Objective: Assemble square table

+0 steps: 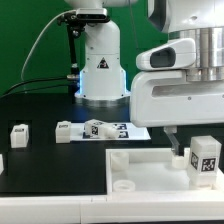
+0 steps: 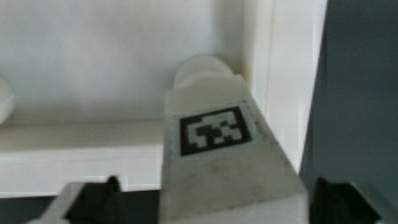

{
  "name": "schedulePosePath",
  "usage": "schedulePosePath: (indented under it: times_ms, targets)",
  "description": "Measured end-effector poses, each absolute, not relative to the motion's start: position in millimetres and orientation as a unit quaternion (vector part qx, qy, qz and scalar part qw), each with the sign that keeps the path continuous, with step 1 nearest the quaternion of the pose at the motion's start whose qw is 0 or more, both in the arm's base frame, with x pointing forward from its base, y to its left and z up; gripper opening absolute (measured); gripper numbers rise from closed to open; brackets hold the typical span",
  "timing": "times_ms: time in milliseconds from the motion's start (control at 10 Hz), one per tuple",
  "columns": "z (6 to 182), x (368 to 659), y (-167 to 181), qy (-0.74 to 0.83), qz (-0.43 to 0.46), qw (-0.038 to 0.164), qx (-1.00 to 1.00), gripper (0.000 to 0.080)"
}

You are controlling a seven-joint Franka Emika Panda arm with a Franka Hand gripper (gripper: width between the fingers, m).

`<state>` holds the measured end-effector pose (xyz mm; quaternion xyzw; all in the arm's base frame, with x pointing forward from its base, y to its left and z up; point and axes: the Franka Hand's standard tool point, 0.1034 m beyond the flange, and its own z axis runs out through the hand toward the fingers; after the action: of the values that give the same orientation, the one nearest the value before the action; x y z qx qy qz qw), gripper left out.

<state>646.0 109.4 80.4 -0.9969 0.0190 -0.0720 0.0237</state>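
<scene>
The square table's white panel (image 1: 150, 165) lies at the front of the exterior view, raised rim up. A white leg (image 1: 205, 160) with a black-and-white tag stands upright at the panel's corner on the exterior view's right. My gripper (image 1: 198, 150) is over it, with one dark finger (image 1: 176, 148) showing just beside the leg. In the wrist view the leg (image 2: 217, 130) runs from between my fingertips (image 2: 98, 195) to the panel's rim corner (image 2: 267, 60). My gripper (image 2: 217, 195) straddles the leg, and a narrow gap shows on each side.
Three more tagged white legs lie on the black table: one at the exterior view's left (image 1: 18, 133), one nearer the middle (image 1: 65, 131) and one (image 1: 97, 127) by the marker board (image 1: 130, 131). The robot base (image 1: 100, 70) stands behind them. A round socket (image 1: 122, 185) sits in the panel's front corner.
</scene>
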Motion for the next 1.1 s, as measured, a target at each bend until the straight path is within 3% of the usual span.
schedulePosePath:
  times_ms: [200, 400, 800, 1000, 1100]
  targets:
    - [80.3, 645.8, 109.8, 0.062, -0.071, 0.028, -0.995, 0.0279]
    - [80.0, 645.7, 108.2, 0.133, -0.069, 0.032, -0.988, 0.0284]
    - [79.1, 639.3, 106.7, 0.471, -0.059, 0.044, -0.879, 0.0284]
    - [78.2, 637.6, 102.9, 0.626, -0.026, 0.076, -0.775, 0.0284]
    - [78.1, 636.8, 104.3, 0.653, -0.021, 0.076, -0.753, 0.0284]
